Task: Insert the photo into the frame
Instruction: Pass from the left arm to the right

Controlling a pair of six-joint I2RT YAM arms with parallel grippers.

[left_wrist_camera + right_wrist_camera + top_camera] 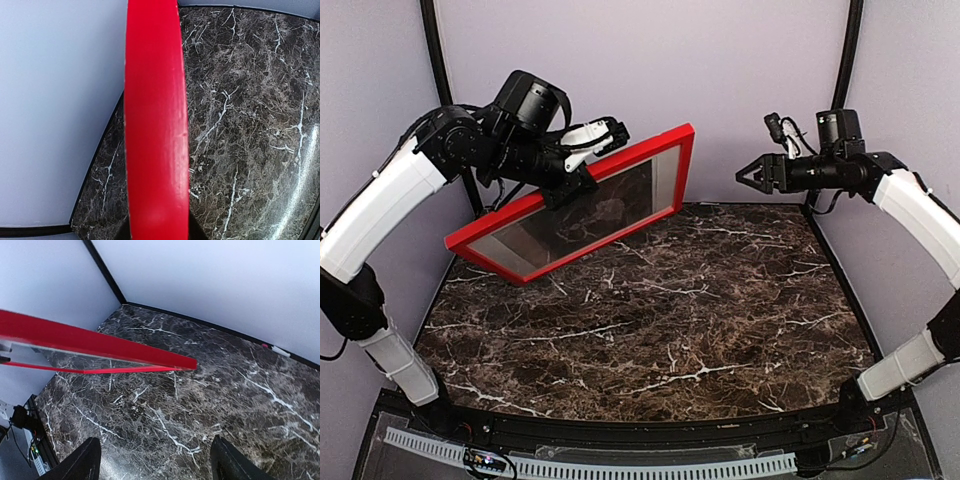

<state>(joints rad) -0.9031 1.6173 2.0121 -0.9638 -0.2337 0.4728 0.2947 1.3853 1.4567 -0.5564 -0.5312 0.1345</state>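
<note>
Left gripper (574, 184) clamps the red frame (650, 148), tilted above the marble table (720, 300); right gripper (748, 176) hangs open, empty.

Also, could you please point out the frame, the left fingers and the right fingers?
frame (686, 165): top external view, its red right-hand rail.
left fingers (568, 190): top external view, dark finger on the frame's upper rail.
right fingers (80, 462): right wrist view, lower-left dark finger.

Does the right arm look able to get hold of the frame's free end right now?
Probably yes. The left gripper holds the frame tilted in the air, its right end faces the open right gripper, and only empty space shows between them.
</note>
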